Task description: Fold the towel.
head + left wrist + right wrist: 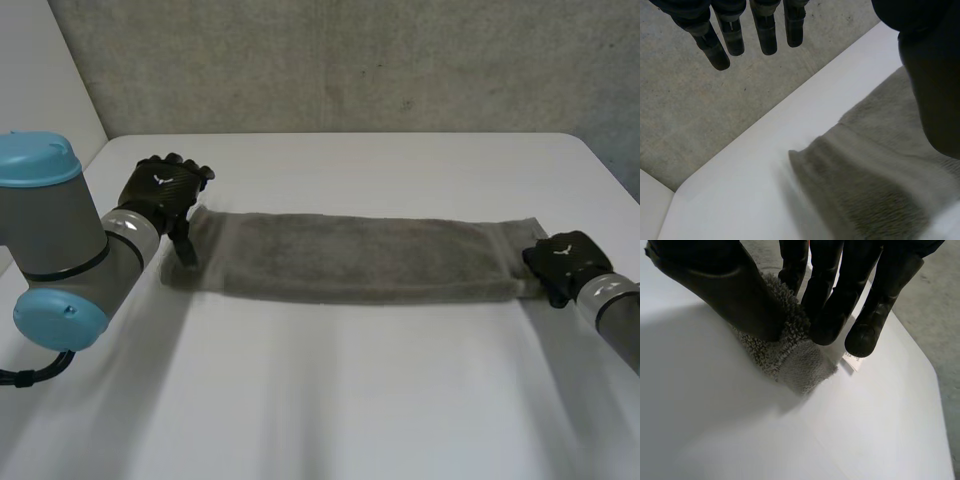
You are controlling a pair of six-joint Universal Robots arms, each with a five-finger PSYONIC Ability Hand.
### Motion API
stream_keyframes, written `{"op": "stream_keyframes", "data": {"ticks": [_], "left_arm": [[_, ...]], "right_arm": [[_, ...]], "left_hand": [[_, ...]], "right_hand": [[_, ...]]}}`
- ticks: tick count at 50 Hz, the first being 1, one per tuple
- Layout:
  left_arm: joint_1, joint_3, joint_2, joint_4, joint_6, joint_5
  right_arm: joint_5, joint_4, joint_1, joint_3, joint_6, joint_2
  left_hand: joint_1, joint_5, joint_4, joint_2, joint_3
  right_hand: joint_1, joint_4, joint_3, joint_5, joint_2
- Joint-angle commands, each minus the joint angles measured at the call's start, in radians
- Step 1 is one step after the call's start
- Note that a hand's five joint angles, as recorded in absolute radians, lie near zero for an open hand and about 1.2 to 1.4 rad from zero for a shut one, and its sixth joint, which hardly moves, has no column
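Note:
A long grey towel lies flat across the white table, stretched left to right. My left hand hovers at the towel's left end with its fingers straight and apart. In the left wrist view the fingers point past the table's edge, and the thumb hangs over the towel's end without gripping it. My right hand is at the towel's right end, near its front corner. In the right wrist view its thumb and fingers pinch that corner, bunching the pile.
A rough concrete wall rises behind the table's far edge. A small white label sticks out from the towel by my right fingertips. Bare tabletop spreads in front of the towel.

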Motion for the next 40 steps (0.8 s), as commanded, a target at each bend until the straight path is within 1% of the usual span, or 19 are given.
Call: {"op": "stream_keyframes", "data": {"ticks": [1, 5, 7, 13, 15, 18, 20, 21, 23, 24, 25, 26, 28, 35, 36, 37, 38, 39, 40], "left_arm": [[0.007, -0.009, -0.001, 0.003, 0.001, 0.001], [0.01, -0.015, 0.002, 0.005, 0.001, 0.001], [0.011, -0.021, 0.01, 0.005, 0.001, 0.001], [0.015, -0.027, 0.025, 0.005, 0.001, 0.003], [0.015, -0.026, 0.03, 0.005, 0.001, 0.001], [0.013, -0.026, 0.03, 0.006, 0.001, 0.001], [0.007, -0.026, 0.03, 0.006, -0.001, 0.0], [0.007, -0.026, 0.03, 0.006, -0.001, 0.0], [0.002, -0.03, 0.032, 0.006, -0.001, 0.0], [0.002, -0.03, 0.032, 0.006, -0.001, 0.0], [-0.001, -0.032, 0.032, 0.005, -0.002, 0.0], [-0.001, -0.032, 0.032, 0.005, -0.002, 0.0], [0.001, -0.041, 0.033, 0.006, -0.005, 0.0], [0.001, -0.044, 0.036, 0.009, -0.007, 0.0], [-0.001, -0.047, 0.036, 0.011, -0.007, 0.0], [-0.001, -0.047, 0.036, 0.011, -0.007, 0.0], [-0.001, -0.05, 0.036, 0.012, -0.007, 0.0], [-0.001, -0.055, 0.036, 0.015, -0.007, 0.0], [-0.001, -0.055, 0.036, 0.015, -0.007, 0.0]], "right_arm": [[0.021, 0.018, -0.106, -0.038, -0.017, -0.026], [0.075, 0.046, -0.184, -0.095, -0.08, -0.039], [0.13, 0.09, -0.25, -0.175, -0.177, -0.043], [0.153, 0.129, -0.212, -0.266, -0.195, -0.046], [0.155, 0.131, -0.059, -0.305, -0.067, -0.086], [0.153, 0.127, 0.03, -0.314, -0.004, -0.112], [0.153, 0.106, 0.22, -0.337, 0.079, -0.12], [0.153, 0.106, 0.221, -0.337, 0.079, -0.12], [0.149, 0.072, 0.413, -0.36, 0.09, -0.077], [0.149, 0.072, 0.414, -0.36, 0.09, -0.077], [0.146, 0.054, 0.514, -0.369, 0.084, -0.042], [0.146, 0.054, 0.515, -0.369, 0.084, -0.042], [0.138, 0.014, 0.676, -0.387, 0.052, 0.025], [0.14, 0.02, 0.738, -0.433, -0.083, 0.177], [0.144, 0.035, 0.741, -0.441, -0.118, 0.196], [0.144, 0.035, 0.741, -0.441, -0.119, 0.196], [0.146, 0.057, 0.741, -0.447, -0.145, 0.201], [0.14, 0.071, 0.736, -0.443, -0.148, 0.196], [0.14, 0.071, 0.736, -0.443, -0.148, 0.196]], "left_hand": [[-0.048, -0.042, -0.043, -0.039, -0.042], [-0.048, -0.042, -0.043, -0.039, -0.042], [-0.048, -0.042, -0.043, -0.039, -0.042], [-0.048, -0.042, -0.043, -0.039, -0.042], [-0.048, -0.042, -0.043, -0.039, -0.042], [-0.048, -0.042, -0.043, -0.039, -0.042], [-0.048, -0.042, -0.043, -0.039, -0.042], [-0.048, -0.042, -0.043, -0.039, -0.042], [-0.048, -0.042, -0.043, -0.039, -0.042], [-0.048, -0.042, -0.043, -0.039, -0.042], [-0.048, -0.042, -0.043, -0.039, -0.042], [-0.048, -0.042, -0.043, -0.039, -0.042], [-0.048, -0.042, -0.043, -0.039, -0.042], [-0.048, -0.042, -0.043, -0.039, -0.042], [-0.048, -0.042, -0.043, -0.039, -0.042], [-0.048, -0.042, -0.043, -0.039, -0.042], [-0.048, -0.042, -0.043, -0.039, -0.042], [-0.048, -0.042, -0.043, -0.039, -0.042], [-0.048, -0.042, -0.043, -0.039, -0.042]], "right_hand": [[0.09, 0.057, 0.066, 0.063, 0.092], [0.09, 0.057, 0.066, 0.063, 0.092], [0.09, 0.057, 0.066, 0.063, 0.092], [0.09, 0.057, 0.066, 0.063, 0.092], [0.09, 0.057, 0.066, 0.063, 0.092], [0.09, 0.057, 0.066, 0.063, 0.092], [0.09, 0.057, 0.066, 0.063, 0.092], [0.09, 0.057, 0.066, 0.063, 0.092], [0.09, 0.057, 0.066, 0.063, 0.092], [0.09, 0.057, 0.066, 0.063, 0.092], [0.09, 0.057, 0.066, 0.063, 0.092], [0.09, 0.057, 0.066, 0.063, 0.092], [0.09, 0.057, 0.066, 0.063, 0.092], [0.09, 0.057, 0.066, 0.063, 0.092], [-0.356, -0.39, -0.381, -0.384, -0.354], [-0.361, -0.394, -0.385, -0.388, -0.359], [-0.98, -1.014, -1.005, -1.007, -0.978], [-1.132, -1.165, -1.156, -1.159, -1.13], [-1.132, -1.165, -1.156, -1.159, -1.13]]}}
